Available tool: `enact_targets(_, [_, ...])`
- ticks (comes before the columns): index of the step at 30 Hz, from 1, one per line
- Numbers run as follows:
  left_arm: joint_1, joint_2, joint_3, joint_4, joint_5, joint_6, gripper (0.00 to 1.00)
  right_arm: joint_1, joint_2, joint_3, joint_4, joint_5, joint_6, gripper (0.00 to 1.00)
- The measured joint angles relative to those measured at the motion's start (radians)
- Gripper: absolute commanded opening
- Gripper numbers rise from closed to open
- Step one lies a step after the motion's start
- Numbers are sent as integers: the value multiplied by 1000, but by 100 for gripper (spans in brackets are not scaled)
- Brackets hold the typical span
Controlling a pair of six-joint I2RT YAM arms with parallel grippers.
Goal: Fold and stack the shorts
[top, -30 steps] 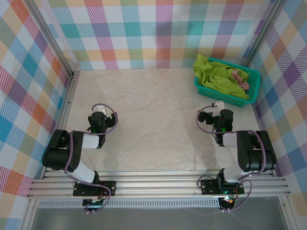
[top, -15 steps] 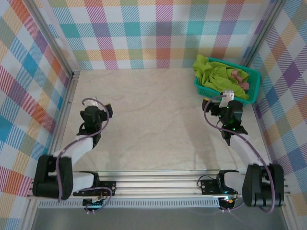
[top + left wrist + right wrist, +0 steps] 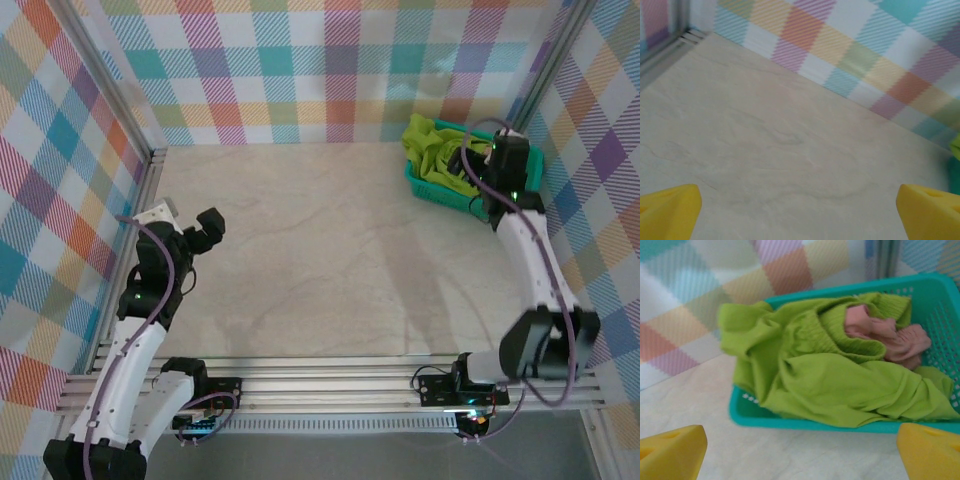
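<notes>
Currently the left gripper is hovering over the bare table, jaws spread, holding nothing. The right gripper is approaching the teal basket, jaws released. Both pairs are lying inside: lime green shorts wrapping the pink shorts. Pinching the green waistband should lift it cleanly.

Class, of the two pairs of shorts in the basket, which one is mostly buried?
The salmon pink shorts: just a bunched patch peeks out, while the lime green shorts sprawl across the teal basket and over its rim.
</notes>
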Motion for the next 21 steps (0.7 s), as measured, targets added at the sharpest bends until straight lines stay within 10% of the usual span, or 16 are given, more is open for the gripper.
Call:
enact_targets(12, [0, 19, 32, -123, 182, -10, 100, -46, 559, 385, -195, -28, 51, 84])
enact_targets(21, [0, 21, 32, -139, 201, -11, 100, -46, 661, 499, -245, -40, 61, 17])
